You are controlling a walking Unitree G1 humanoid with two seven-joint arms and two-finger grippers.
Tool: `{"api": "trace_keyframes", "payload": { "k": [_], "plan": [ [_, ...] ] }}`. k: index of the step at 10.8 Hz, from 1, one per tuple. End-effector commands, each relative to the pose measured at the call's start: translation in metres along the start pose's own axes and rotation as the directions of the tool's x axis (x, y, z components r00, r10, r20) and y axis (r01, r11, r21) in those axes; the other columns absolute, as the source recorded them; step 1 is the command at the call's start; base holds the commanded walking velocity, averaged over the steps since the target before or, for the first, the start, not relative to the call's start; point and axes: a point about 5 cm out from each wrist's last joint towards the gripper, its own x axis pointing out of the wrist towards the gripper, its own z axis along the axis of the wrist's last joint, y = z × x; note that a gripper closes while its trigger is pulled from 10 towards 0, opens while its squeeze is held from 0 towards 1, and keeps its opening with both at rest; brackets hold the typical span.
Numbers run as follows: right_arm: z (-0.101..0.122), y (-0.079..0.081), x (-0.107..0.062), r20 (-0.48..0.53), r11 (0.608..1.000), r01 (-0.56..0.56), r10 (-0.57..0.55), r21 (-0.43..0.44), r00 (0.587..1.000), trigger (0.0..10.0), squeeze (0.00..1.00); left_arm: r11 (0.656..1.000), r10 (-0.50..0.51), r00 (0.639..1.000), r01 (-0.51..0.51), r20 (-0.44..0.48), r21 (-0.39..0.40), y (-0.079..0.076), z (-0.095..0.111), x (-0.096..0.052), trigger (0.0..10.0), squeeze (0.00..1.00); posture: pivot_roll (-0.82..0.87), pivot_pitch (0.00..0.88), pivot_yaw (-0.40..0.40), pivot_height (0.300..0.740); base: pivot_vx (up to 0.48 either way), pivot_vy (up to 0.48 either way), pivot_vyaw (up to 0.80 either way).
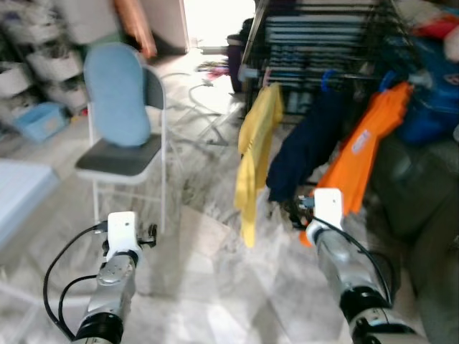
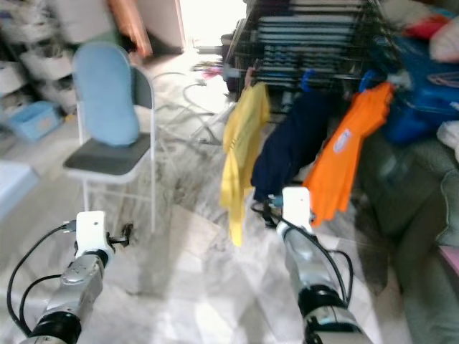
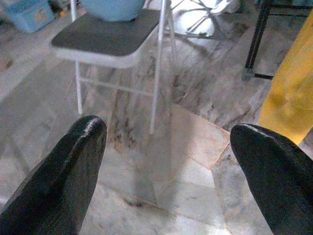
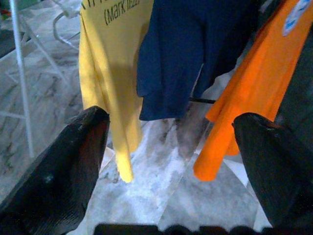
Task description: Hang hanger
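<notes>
While the head views are a little blurred, the scene reads from the robot's left to its right as follows.

Storage: shelves of pale baskets point(image 1: 36, 64) against the far left wall, a light blue box point(image 1: 39, 120) on the floor below them.
Chair: white-framed folding chair point(image 1: 122, 158) with a dark grey seat; a light blue cushion point(image 1: 116, 93) leans upright against its back.
Left gripper: left gripper point(image 3: 166, 161) held low over the marble floor point(image 1: 208, 287), just short of the chair legs; fingers spread wide, nothing between them.
Drying rack: dark metal rack point(image 1: 315, 36) standing behind the hung clothes.
Yellow shirt: yellow shirt point(image 1: 257, 154) hanging from the rack's front edge, black print near its top in the right wrist view.
Navy garment: navy garment point(image 1: 308, 147) hanging beside the yellow shirt, a blue hanger hook point(image 1: 328, 77) over the rack bar above it.
Orange shirt: orange shirt point(image 1: 366, 143) hanging on the right, a second blue hook at its top.
Right gripper: right gripper point(image 4: 168, 147) raised before the three garments' lower hems, fingers wide apart, empty.
</notes>
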Motion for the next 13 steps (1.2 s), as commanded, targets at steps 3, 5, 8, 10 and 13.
{"api": "trace_keyframes", "payload": {
  "k": [3,5,8,10,13],
  "plan": [
    [0.005,-0.01,0.004,0.007,1.0,0.028,-0.028,0.0,1.0,10.0,0.0,0.999,-0.035,0.997,0.036,0.063,-0.022,-0.005,0.014,0.004,10.0,0.0,-0.12,0.0,0.105,0.74,0.0,0.0,0.0],
    [0.006,-0.01,0.005,0.002,1.0,0.031,-0.031,-0.002,1.0,10.0,0.0,0.999,-0.028,0.998,0.029,0.062,-0.024,-0.004,0.015,0.005,10.0,0.0,-0.12,0.0,0.103,0.74,0.0,0.0,0.0],
    [0.006,-0.013,0.007,-0.007,0.999,0.038,-0.038,-0.008,0.999,10.0,0.0,0.999,-0.031,0.996,0.032,0.081,-0.01,-0.007,0.019,0.007,10.0,0.0,-0.12,0.0,0.104,0.74,0.0,0.0,0.0],
    [0.007,-0.015,0.008,-0.011,0.999,0.045,-0.045,-0.01,0.999,10.0,0.0,0.998,-0.055,0.994,0.056,0.098,-0.008,-0.011,0.02,0.007,10.0,0.0,-0.13,0.0,0.11,0.74,0.0,-0.122,0.0],
    [0.007,-0.015,0.008,-0.007,0.999,0.053,-0.053,-0.008,0.999,10.0,0.0,0.997,-0.074,0.992,0.075,0.103,-0.005,-0.016,0.023,0.009,10.0,0.0,-0.14,0.0,0.122,0.74,0.0,-0.4,0.0]
  ]
}}
